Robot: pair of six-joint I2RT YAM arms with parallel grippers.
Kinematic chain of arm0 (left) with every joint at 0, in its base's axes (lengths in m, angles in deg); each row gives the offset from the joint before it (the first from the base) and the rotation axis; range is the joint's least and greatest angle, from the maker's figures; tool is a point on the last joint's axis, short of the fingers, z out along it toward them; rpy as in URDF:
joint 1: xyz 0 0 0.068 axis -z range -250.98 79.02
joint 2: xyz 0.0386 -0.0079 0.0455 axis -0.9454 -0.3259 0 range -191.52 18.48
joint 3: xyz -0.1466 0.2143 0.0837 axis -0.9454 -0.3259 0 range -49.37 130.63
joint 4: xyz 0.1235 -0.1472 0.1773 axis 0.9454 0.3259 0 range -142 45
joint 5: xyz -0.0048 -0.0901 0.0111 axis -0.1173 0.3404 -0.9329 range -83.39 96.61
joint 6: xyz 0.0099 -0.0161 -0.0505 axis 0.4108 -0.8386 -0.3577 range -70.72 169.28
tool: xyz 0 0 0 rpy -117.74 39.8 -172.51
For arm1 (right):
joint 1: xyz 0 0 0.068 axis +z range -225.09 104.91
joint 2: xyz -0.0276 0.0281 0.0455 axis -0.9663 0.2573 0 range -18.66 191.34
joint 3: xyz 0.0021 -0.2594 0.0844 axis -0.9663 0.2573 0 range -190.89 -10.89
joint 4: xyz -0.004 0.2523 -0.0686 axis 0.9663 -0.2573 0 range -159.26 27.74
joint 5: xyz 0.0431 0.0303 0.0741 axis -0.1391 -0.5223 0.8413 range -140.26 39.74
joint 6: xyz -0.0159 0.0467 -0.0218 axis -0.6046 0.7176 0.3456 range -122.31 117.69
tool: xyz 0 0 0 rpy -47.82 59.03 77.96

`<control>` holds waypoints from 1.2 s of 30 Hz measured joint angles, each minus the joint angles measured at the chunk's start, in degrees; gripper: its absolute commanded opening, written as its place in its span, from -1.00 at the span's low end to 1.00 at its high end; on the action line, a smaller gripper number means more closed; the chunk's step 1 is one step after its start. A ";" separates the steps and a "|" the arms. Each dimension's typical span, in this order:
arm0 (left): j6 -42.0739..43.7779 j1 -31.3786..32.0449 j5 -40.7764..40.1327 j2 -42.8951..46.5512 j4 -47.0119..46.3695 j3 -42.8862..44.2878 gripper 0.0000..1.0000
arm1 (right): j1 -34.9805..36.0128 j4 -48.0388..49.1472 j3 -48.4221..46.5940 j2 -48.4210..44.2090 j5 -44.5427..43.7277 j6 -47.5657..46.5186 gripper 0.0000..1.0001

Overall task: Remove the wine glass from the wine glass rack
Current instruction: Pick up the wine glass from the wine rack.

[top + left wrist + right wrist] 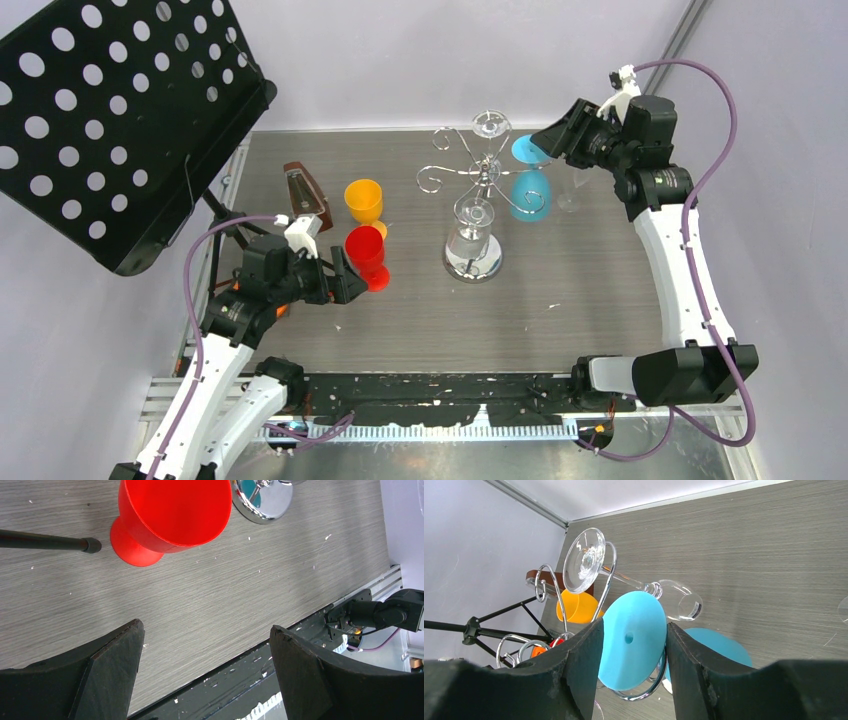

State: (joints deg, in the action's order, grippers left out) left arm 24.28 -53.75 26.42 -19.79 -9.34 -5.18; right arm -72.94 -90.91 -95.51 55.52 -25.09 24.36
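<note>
The chrome wine glass rack [487,185] stands mid-table on its round mirrored base [472,262]. A blue wine glass [530,192] hangs upside down on its right arm, foot [524,150] uppermost. My right gripper [540,145] is at that foot. In the right wrist view the part-open fingers straddle the blue foot disc [634,640], which sits over a chrome loop [606,587]. Clear glasses [491,126] also hang on the rack. My left gripper [350,275] is open and empty beside a red cup [366,255]; its wrist view shows open jaws [207,635] over bare table.
An orange cup [364,200] and a brown metronome [306,195] stand behind the red cup. A black perforated music stand [110,120] looms at the left, one leg [50,541] on the table. A clear glass [568,195] stands right of the rack.
</note>
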 measured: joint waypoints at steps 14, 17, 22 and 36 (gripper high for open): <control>0.00 0.00 0.00 0.00 -0.02 0.00 0.87 | 0.26 2.12 0.00 -0.55 1.20 0.07 0.10; 0.00 0.00 0.00 0.00 -0.02 0.00 0.87 | 0.37 2.54 0.24 -0.85 1.53 0.26 0.07; 0.00 0.00 0.00 0.00 -0.02 0.00 0.87 | 0.42 3.23 2.08 -2.12 2.40 1.01 -0.01; 0.00 0.00 0.35 0.00 -0.02 0.00 0.87 | 0.61 2.84 3.58 -2.32 2.99 2.23 -0.68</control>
State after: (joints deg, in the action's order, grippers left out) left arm 24.28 -53.75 26.77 -19.79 -9.36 -5.18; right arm -72.32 -88.06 -91.92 53.20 -22.10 26.59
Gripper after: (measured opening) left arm 0.935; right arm 0.224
